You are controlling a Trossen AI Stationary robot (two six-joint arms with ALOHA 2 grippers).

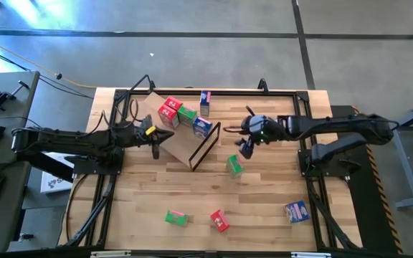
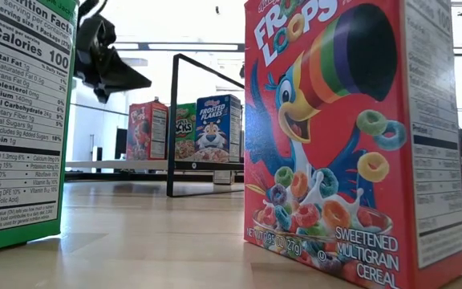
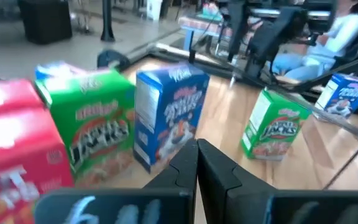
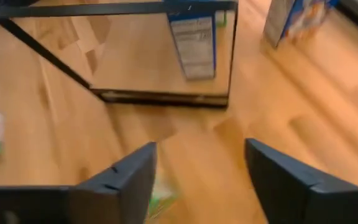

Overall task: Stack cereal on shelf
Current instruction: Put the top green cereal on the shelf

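Operator: High view places the right gripper [image 1: 246,147] near the middle of the tabletop, just off the frame [image 1: 205,147] at the shelf's [image 1: 176,147] end. What state are its jaws in?

Technician: They stand apart with nothing between them. A green box [image 1: 234,165] stands on the tabletop just below the gripper. Four boxes [image 1: 185,117] already stand on the shelf, toward the far edge.

Operator: And the left gripper [image 1: 155,140]?

Technician: Closed, empty, at the shelf's left edge.

Operator: How should the next pick go?

Technician: Probably centre the right jaws over the green box, descend square to its narrow faces, then close. Lift clear of the frame's top bar before moving inward.

Operator: Open room?

Technician: Bare tabletop lies right of the frame. Three more boxes sit along the near edge: green [image 1: 176,217], red [image 1: 219,220], blue [image 1: 297,211], well apart.
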